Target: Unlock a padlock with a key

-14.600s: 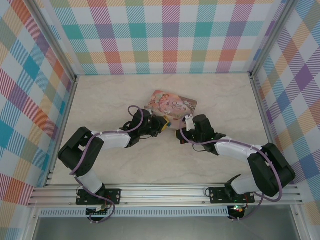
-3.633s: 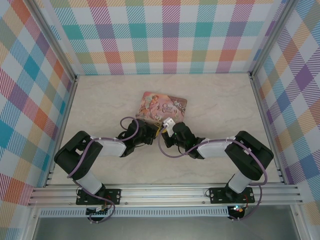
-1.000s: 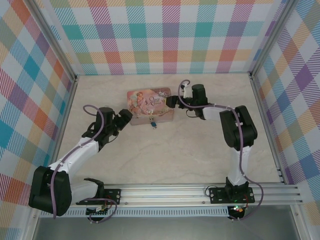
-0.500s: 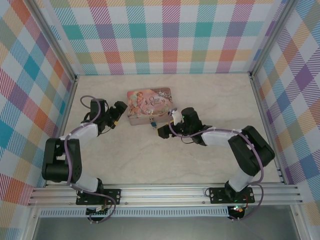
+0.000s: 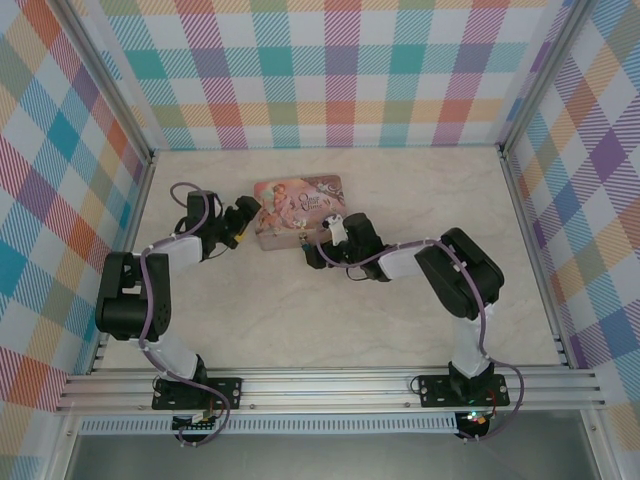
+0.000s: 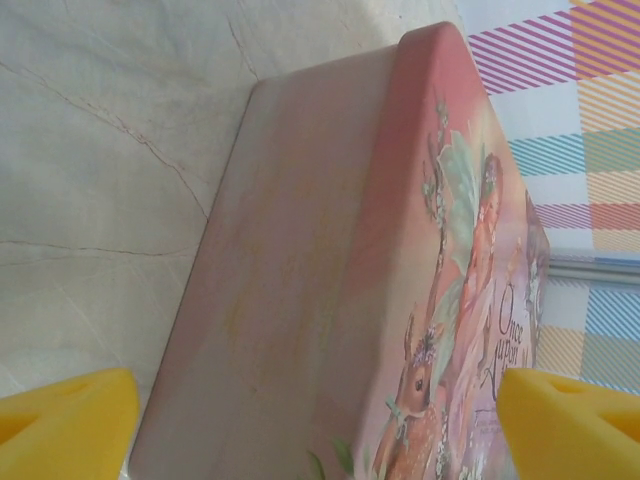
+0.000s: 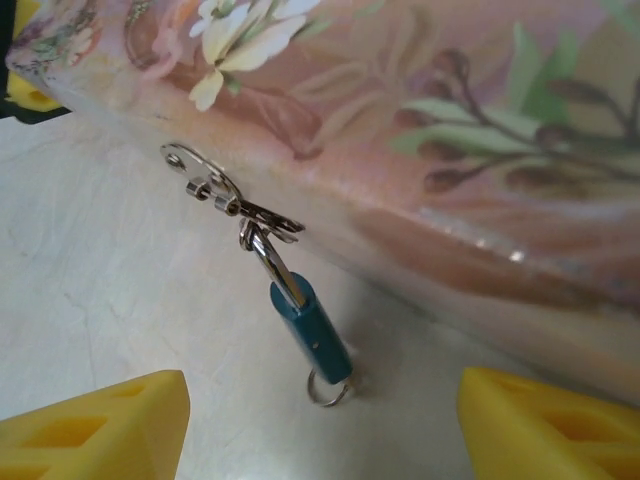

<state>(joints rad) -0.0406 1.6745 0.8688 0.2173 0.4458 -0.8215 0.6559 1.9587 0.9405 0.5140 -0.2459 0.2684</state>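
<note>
The small blue padlock [image 7: 310,330] hangs by its thin metal shackle from the clasp [image 7: 262,222] on the front of the pink illustrated tin [image 5: 300,208]. Its lower end rests on the table. A small metal ring [image 7: 328,388] sits at that lower end; I cannot make out a key blade. My right gripper [image 7: 320,430] is open, low on the table, with the padlock just ahead between its yellow fingertips [image 7: 100,425]. In the top view the right gripper [image 5: 312,252] is at the tin's front. My left gripper [image 5: 243,220] is open at the tin's left end, both fingertips just left of the tin [image 6: 330,280].
The pale marbled table [image 5: 330,320] lies inside checked walls with metal posts at the back corners. Both arms reach in from the near rail towards the tin. Bare tabletop lies in front of and to the right of the tin.
The right gripper has moved left and towards the tin, closing in on the padlock. The left gripper has shifted left to the tin's left end. The tin has stayed put.
</note>
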